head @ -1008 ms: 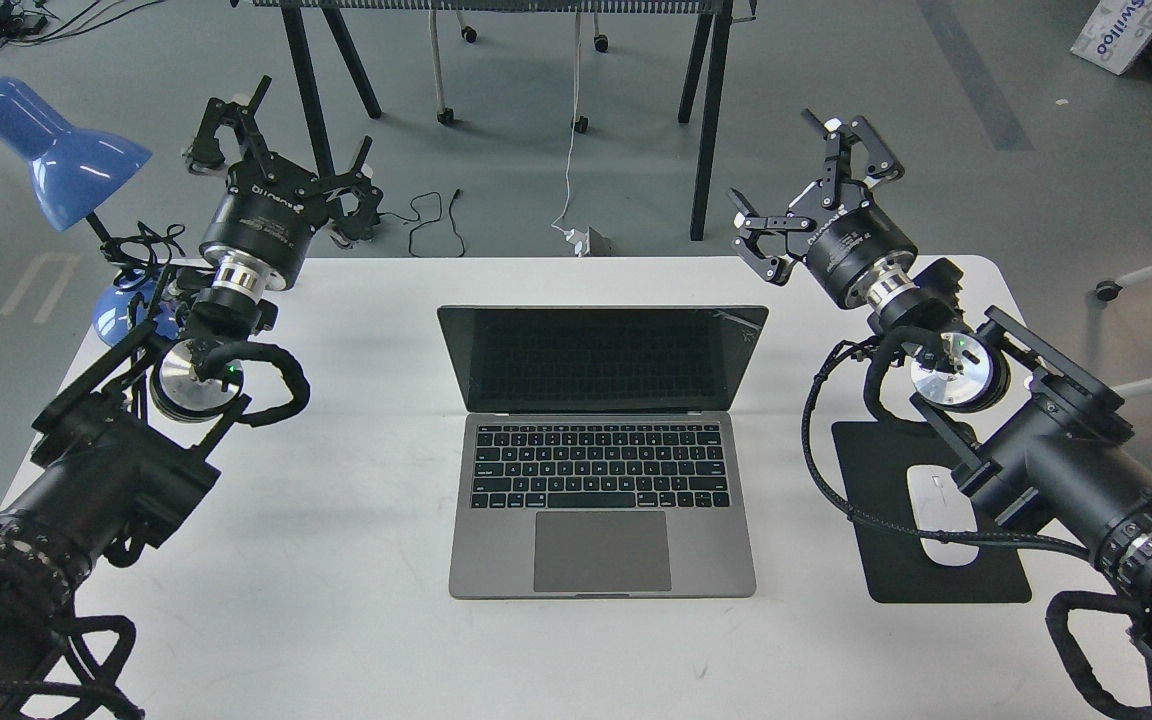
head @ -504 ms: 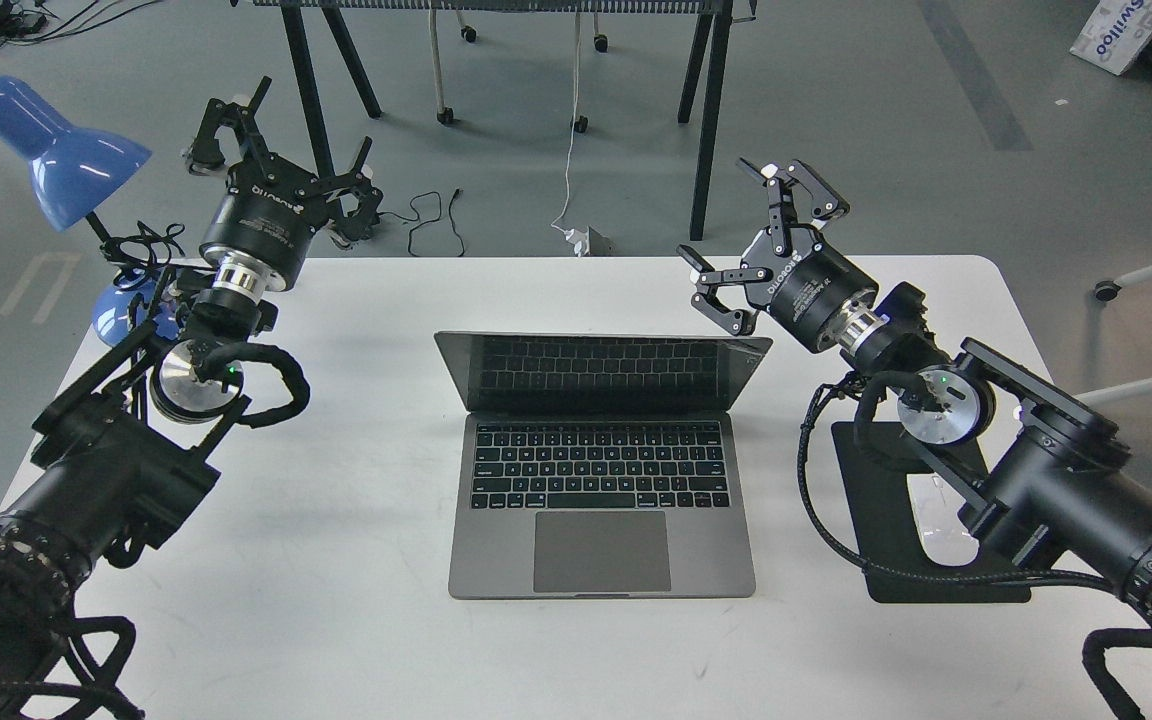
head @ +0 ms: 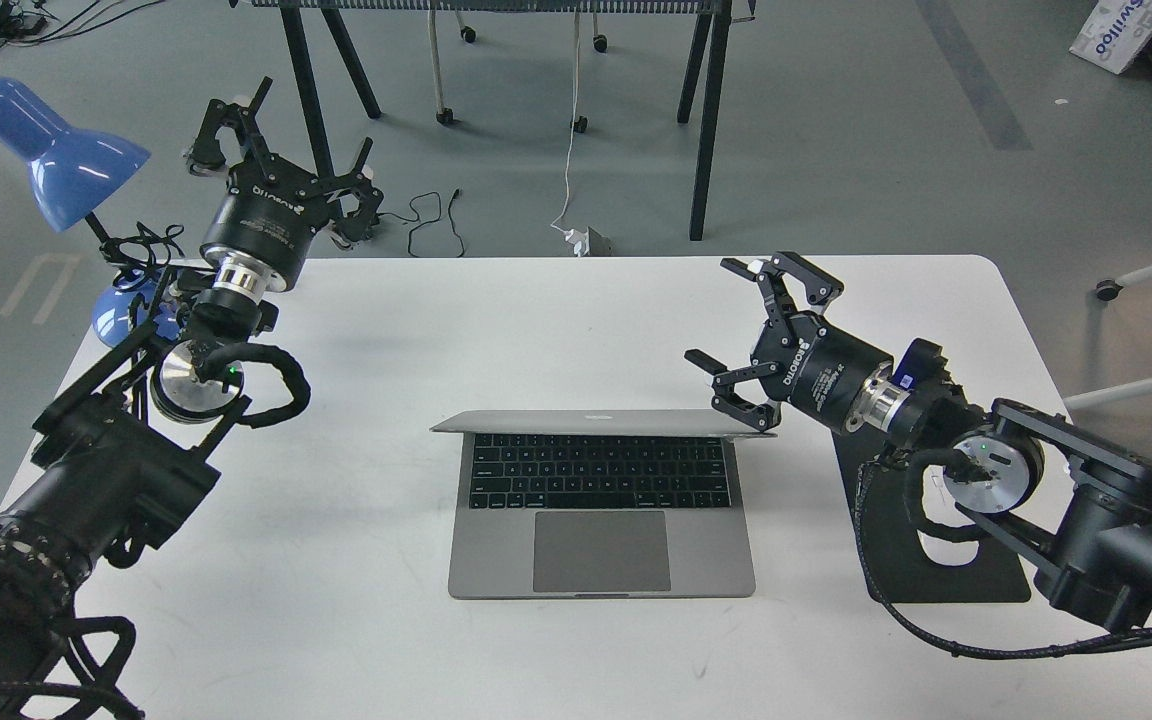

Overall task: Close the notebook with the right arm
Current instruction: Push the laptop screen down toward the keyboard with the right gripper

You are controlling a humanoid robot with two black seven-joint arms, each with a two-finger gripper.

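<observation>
A white rectangular worktop (head: 386,620) is carrying a slim space-grey metal notebook (head: 601,535) at its centre, lid tipped far forward over the keys. The black right gripper (head: 751,340), fingers spread, is touching the lid's right corner. The black left gripper (head: 281,140), released, is hovering over the far-left corner.

single head view, high and forward-down over the white table (head: 536,660), floor beyond
</observation>
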